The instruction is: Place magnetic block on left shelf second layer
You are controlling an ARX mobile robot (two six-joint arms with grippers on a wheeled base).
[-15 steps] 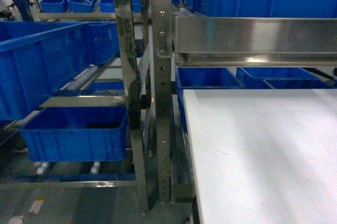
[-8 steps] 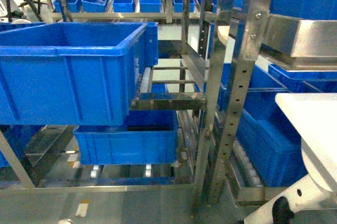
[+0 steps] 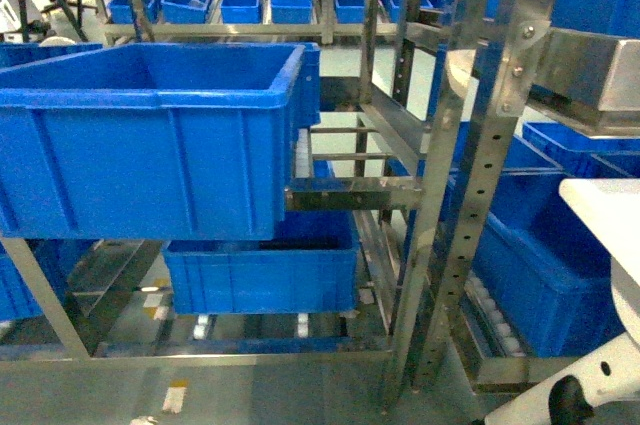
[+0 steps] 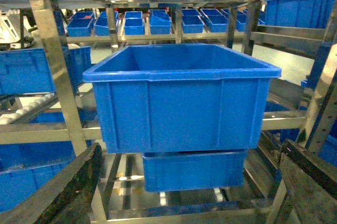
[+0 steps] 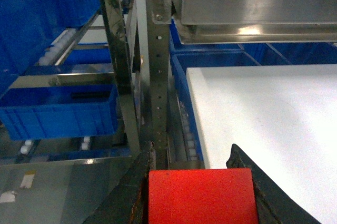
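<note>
The magnetic block [image 5: 201, 196], a red cube, sits between the dark fingers of my right gripper [image 5: 192, 155], which is shut on it. It shows only in the right wrist view, low over the edge of the white tabletop [image 5: 274, 113]. The left shelf second layer carries a large deep blue crate [image 3: 150, 135], whose inside looks bare. In the left wrist view that crate [image 4: 181, 97] stands straight ahead. My left gripper [image 4: 184, 192] is open below and in front of it, with nothing between its fingers [image 4: 68, 192]. Neither gripper shows in the head view.
A smaller blue crate [image 3: 260, 280] sits on the tier below. Perforated steel uprights [image 3: 480, 165] stand between the left rack and the white tabletop [image 3: 610, 215]. A steel beam [image 5: 253, 2] hangs over the tabletop. Several small blue bins [image 3: 240, 0] line the far shelves.
The head view has swung left, from the white tabletop to the left rack. The big blue crate now fills the left of the view and has come closer.
</note>
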